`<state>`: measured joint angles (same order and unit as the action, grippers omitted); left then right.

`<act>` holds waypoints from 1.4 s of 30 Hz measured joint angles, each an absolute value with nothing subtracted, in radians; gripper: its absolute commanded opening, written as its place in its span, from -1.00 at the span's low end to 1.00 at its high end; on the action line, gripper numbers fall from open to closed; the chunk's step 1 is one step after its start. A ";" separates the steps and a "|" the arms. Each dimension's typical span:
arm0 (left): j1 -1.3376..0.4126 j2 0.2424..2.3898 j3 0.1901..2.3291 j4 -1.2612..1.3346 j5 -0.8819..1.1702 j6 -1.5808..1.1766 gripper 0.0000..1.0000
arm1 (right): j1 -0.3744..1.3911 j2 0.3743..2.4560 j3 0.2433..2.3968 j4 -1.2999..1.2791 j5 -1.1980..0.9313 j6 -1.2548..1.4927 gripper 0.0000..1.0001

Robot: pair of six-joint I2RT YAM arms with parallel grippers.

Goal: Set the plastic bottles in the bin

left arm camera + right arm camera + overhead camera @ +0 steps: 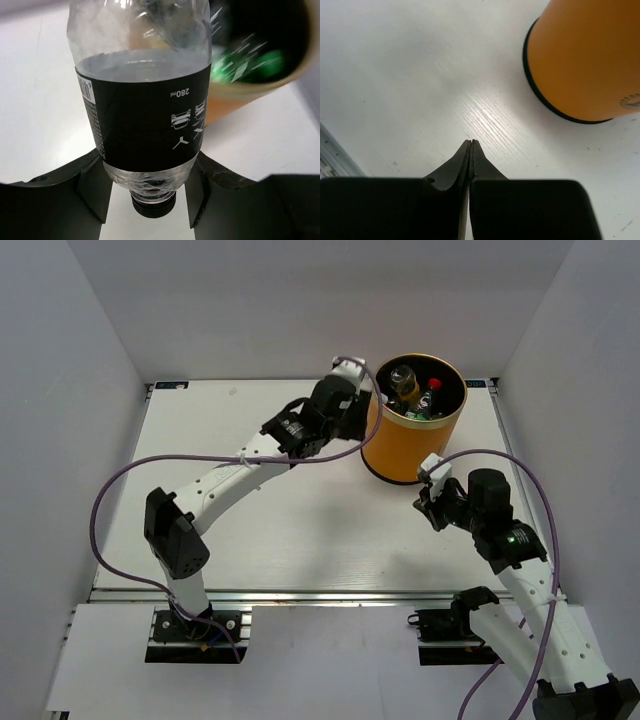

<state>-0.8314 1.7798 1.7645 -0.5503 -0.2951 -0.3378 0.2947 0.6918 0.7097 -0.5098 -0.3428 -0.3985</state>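
A clear plastic bottle with a wide black label printed in white and a black screw cap fills the centre of the left wrist view, its cap end nearest the camera and its crinkled, transparent body running up out of the top of the frame. The left gripper clasps it just above the cap, its black fingers pressed against either side of the bottle's shoulder. Behind the bottle, in the upper right of that view, appears the pale rim and dark inside of the tall orange cylindrical bin, with a blurred green bottle lying in it. From the overhead camera, the bin stands upright at the upper right of centre on the white table, and the left arm reaches diagonally from the lower left to the bin's left rim; several bottles already sit inside, among them a clear one with amber tints and one with a red cap. The right gripper hangs over bare tabletop at the lower right of the bin, its fingers pinched tight together with nothing between them, near the bin's black-ringed base but apart from it. Purple cables loop from both arms.
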 measured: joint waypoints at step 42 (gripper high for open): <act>-0.858 1.466 1.471 -0.027 -0.118 -0.130 0.99 | 0.344 0.683 0.657 -0.531 -0.380 -0.430 0.81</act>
<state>-0.8577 1.4662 1.4708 -0.0265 -0.1184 -0.1295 0.3439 0.6827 0.6575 -0.5308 -0.3798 -0.4297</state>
